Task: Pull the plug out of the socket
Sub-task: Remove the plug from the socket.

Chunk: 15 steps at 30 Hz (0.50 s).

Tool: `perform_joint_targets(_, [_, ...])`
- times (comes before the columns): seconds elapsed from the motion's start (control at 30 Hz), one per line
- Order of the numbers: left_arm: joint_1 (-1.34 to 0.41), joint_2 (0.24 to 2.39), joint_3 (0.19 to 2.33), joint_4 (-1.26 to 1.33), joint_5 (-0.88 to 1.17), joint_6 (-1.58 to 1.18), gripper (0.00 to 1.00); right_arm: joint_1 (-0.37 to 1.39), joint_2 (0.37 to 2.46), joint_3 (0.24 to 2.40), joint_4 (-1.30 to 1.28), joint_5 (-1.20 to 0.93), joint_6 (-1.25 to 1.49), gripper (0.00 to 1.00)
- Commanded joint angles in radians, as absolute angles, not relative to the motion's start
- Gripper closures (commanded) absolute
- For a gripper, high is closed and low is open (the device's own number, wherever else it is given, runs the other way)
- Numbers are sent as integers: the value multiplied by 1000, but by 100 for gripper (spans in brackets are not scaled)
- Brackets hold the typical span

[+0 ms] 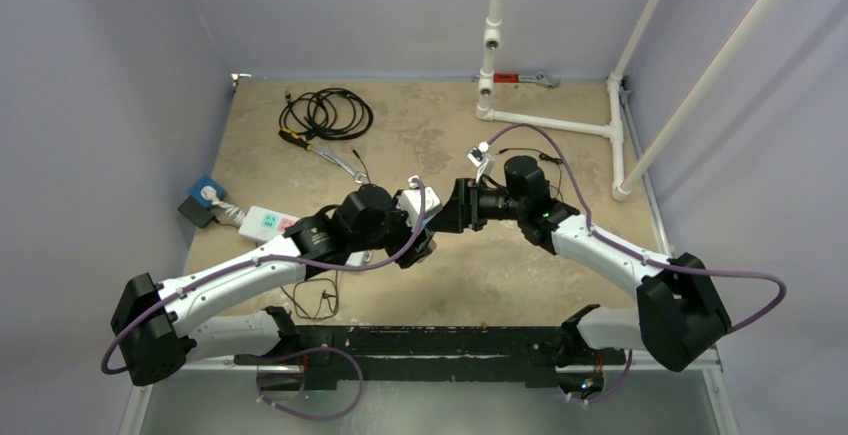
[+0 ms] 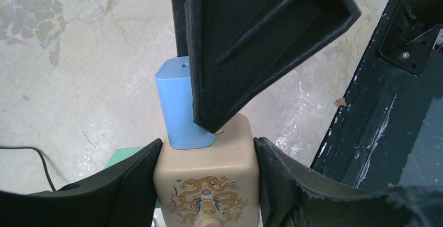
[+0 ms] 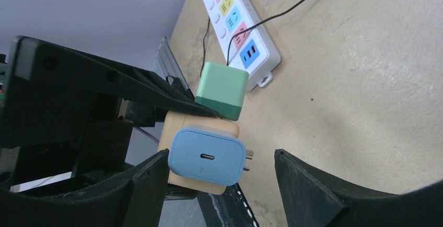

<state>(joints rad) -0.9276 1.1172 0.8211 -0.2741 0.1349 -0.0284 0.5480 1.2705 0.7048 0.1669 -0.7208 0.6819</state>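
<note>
My left gripper [image 2: 206, 180] is shut on a beige cube socket [image 2: 206, 175] with a dragon print, held above the table. A blue plug [image 2: 180, 107] with a USB-C port sits in the socket's far face; it also shows in the right wrist view [image 3: 206, 156]. My right gripper [image 3: 219, 185] is open around the blue plug, its left finger [image 3: 149, 185] at the plug's edge and its right finger [image 3: 318, 185] well apart. A green charger [image 3: 222, 88] sits on another face of the socket. In the top view both grippers meet at mid-table, left gripper [image 1: 420, 240], right gripper [image 1: 447, 217].
A white power strip [image 1: 268, 222] lies at the left, also in the right wrist view [image 3: 235, 18]. A blue outlet and black adapter [image 1: 203, 198] lie beside it. A black cable coil [image 1: 325, 113], a wrench [image 1: 335, 158] and a white pipe frame [image 1: 555, 120] are at the back.
</note>
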Motion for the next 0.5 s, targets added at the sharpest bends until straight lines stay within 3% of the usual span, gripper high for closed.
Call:
perform_joint_targets(0.0, [-940,1111,858,-238,101,-5,100,573,1284,691,242,-745,715,26])
perform_joint_targets(0.47, [-967,1117,855,-251,72,25,100,579,1300,673,336,-739,795,34])
